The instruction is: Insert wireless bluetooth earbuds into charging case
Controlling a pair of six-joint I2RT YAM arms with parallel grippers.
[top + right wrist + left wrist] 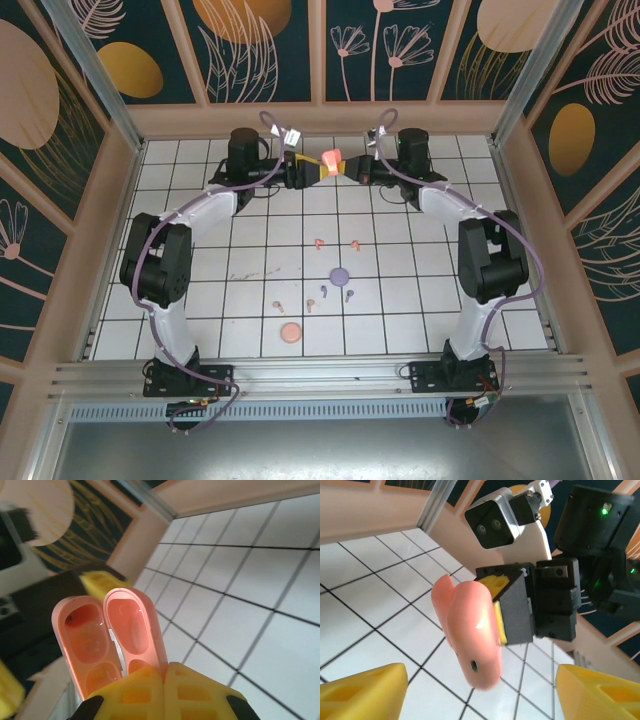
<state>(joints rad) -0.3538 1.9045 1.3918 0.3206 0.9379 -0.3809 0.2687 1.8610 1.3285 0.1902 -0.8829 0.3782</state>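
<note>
White-tiled bench, dark grout. Near: flat pink disc, tiny stemmed earbuds lying loose, purple disc. Far, off bench: right pincer clamped on glossy pink case, hinged open, moulded wells; left pincer wide, not touching it.

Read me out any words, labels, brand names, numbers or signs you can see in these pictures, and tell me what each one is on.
No text can be read anywhere.
On the pink case: no lettering on the shell or inside.
On the small white tags: too small to read.
On the wall panels: flower drawings, no words.
</note>
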